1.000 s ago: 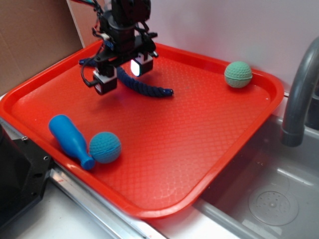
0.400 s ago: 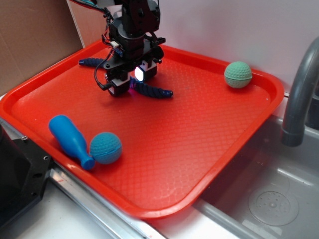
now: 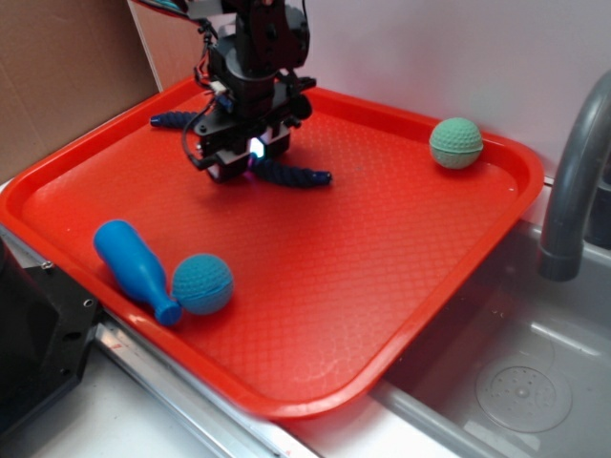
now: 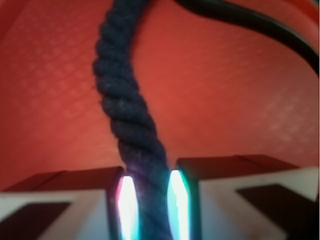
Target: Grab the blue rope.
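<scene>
Pincer [image 4: 149,210] seemingly clamps blue rope [image 4: 125,105], lying left-to-right across tray [image 3: 382,286].

red tray [image 3: 401,315]: textured, raised rim | light blue bowling pin [image 3: 134,267]: lying at near-left, touching teal ball [image 3: 202,282] | green ball [image 3: 455,142]: far-right corner | grey faucet [image 3: 573,181] over sink [image 3: 516,382] | cardboard [image 3: 57,76]: far left
</scene>
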Controlling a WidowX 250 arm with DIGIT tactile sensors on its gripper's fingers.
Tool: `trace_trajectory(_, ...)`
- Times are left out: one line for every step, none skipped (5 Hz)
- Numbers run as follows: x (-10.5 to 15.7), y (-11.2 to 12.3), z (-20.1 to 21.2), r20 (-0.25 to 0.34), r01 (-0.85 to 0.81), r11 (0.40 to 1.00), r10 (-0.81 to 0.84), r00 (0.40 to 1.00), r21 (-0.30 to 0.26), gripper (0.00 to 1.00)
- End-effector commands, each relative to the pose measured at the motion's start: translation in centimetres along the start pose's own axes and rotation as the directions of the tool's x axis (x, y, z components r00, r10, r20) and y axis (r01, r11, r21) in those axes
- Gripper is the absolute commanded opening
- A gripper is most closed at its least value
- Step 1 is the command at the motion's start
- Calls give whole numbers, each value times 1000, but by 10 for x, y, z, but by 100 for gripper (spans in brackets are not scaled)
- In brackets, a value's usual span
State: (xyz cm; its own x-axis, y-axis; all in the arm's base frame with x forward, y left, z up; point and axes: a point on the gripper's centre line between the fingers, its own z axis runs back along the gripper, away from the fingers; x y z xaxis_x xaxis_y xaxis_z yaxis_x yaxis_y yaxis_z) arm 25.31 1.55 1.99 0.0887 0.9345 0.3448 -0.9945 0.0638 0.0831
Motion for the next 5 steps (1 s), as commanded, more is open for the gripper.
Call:
trace_trajectory(39, -1, 84, -289, 443, 886, -463, 838, -137, 0)
trace_trajectory(35, 14, 125, -291, 627, 740, -673, 680, -244, 0)
trace_trajectory(36, 33, 165, -230, 762, 558, -830, 508, -328, 0)
trace_trajectory(41, 49, 192, -151, 765, 535, -842, 518, -358, 0)
trace_trajectory(41, 53, 195, -130, 745, 553, -826, 548, -374, 0)
